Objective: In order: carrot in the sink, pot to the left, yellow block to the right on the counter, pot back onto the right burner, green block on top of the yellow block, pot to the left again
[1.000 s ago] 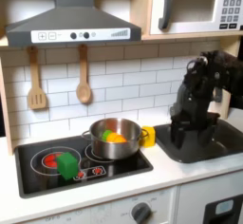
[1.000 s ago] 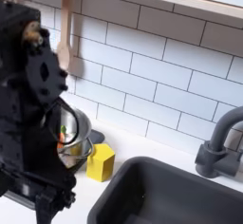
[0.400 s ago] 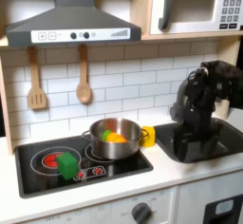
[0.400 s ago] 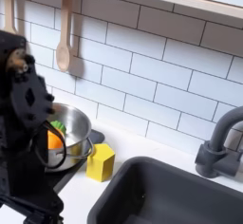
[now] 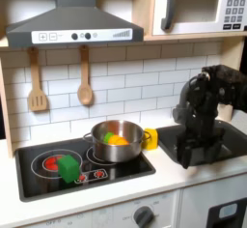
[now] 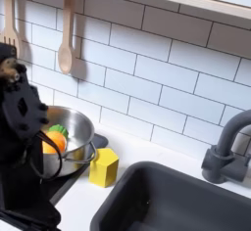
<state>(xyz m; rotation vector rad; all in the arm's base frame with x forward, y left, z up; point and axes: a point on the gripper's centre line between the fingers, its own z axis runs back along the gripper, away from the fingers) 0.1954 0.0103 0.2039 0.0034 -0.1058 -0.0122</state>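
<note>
The carrot (image 5: 115,138) lay inside the pot (image 5: 118,141), an orange lump against the steel wall, with something green beside it that I could not identify. In the second exterior view the carrot (image 6: 51,145) showed low in the pot (image 6: 71,140), partly hidden behind the black arm. The pot stood on the right burner of the black cooktop (image 5: 39,179), the green block (image 5: 68,167) sat on the left burner, and the yellow block (image 5: 150,138) rested on the table (image 5: 178,182) just beside the pot, between it and the sink (image 5: 232,145).

The arm hung over the sink, well apart from the pot. Its pincer (image 5: 189,145) pointed down, too dark and blurred for me to tell how wide it stood; nothing appeared to be in it.

Several things could have gone wrong from there. The carrot was small and sat deep, so a descent slightly off centre might have struck the rim and shoved the pot off the burner, or knocked the yellow block toward the sink. The green item lying against the carrot could have been pinched instead, or along with it. A tapered, smooth toy might also have slipped from a shallow grip during the carry and dropped onto the table short of the sink.
</note>
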